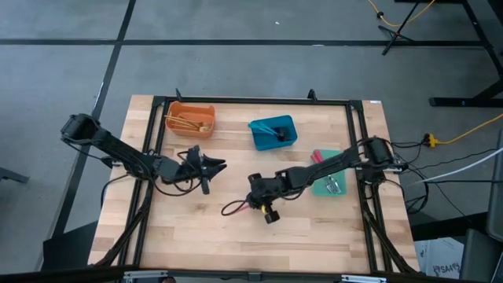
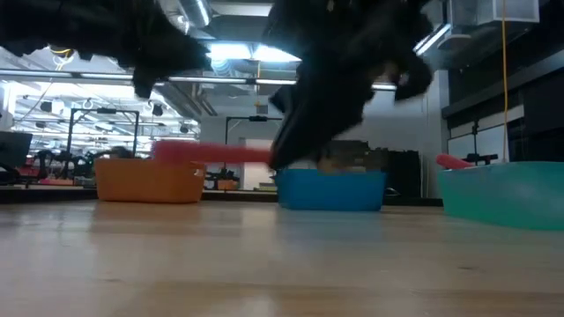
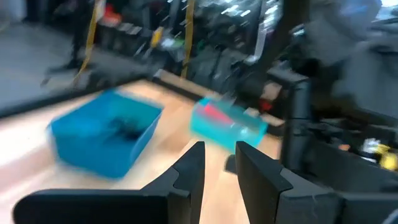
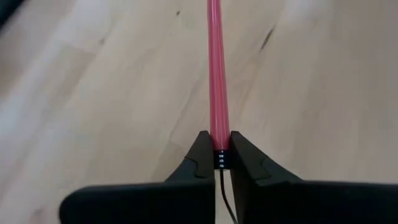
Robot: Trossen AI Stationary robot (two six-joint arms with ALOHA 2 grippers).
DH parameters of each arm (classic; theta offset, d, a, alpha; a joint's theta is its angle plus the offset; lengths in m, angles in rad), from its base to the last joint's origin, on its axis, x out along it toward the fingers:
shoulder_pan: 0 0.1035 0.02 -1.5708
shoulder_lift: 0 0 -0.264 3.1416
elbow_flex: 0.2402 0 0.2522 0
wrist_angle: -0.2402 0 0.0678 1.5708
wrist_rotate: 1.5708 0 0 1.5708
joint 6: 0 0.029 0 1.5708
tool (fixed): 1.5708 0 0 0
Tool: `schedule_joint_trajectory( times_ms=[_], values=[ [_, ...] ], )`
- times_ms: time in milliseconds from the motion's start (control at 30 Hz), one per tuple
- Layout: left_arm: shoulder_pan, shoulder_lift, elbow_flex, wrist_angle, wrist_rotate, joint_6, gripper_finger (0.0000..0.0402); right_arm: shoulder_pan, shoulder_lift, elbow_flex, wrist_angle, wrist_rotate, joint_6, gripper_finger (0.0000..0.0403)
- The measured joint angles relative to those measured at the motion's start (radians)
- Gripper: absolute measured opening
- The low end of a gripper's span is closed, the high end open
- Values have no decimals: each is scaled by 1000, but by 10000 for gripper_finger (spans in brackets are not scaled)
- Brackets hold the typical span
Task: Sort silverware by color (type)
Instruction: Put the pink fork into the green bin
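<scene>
**Red utensil pinched, already lifted**

Right claw [image 4: 215,155] clenched on the handle end of a red utensil [image 4: 216,74], near the surface [image 1: 314,228] centre, slightly toward 6 o'clock. Gripped at the tip, probably so the length hangs clear for dropping into the green bin [image 1: 336,189] at 3 o'clock, already holding red pieces. Left claw [image 3: 217,165] parted, empty, waiting toward 9 o'clock.

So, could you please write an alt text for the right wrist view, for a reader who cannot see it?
The right tool is shut on the end of a slim red utensil, which runs straight away from the camera. Below it is a bare light wooden table.
</scene>
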Motion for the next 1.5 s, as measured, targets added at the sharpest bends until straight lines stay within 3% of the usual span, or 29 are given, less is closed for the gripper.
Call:
schedule_joint_trajectory(
  times_ms=[200, 333, 500, 833, 1000, 1233, 1500],
  values=[
    [51, -83, 1, 130, 165, 244, 84, 0, -164, 0, -90, -6, 112, 5],
    [113, -180, 1, 115, 275, 360, 84, 0, -294, 1, -144, 1, 190, 3],
    [195, -332, 1, 29, 404, 445, 84, 0, -484, 2, -202, 83, 314, 5],
    [287, -638, -2, -392, 405, 459, 84, 1, -855, 3, -379, 312, 511, 4],
    [305, -732, -98, -355, 403, 445, 84, 13, -995, -14, -472, 438, 571, 3],
    [307, -867, -305, -185, 451, 410, 84, 63, -1141, -181, -478, 570, 660, 3],
    [307, -935, -304, -241, 454, 418, 84, 66, -1288, -425, -397, 598, 779, 5]
  ],
)
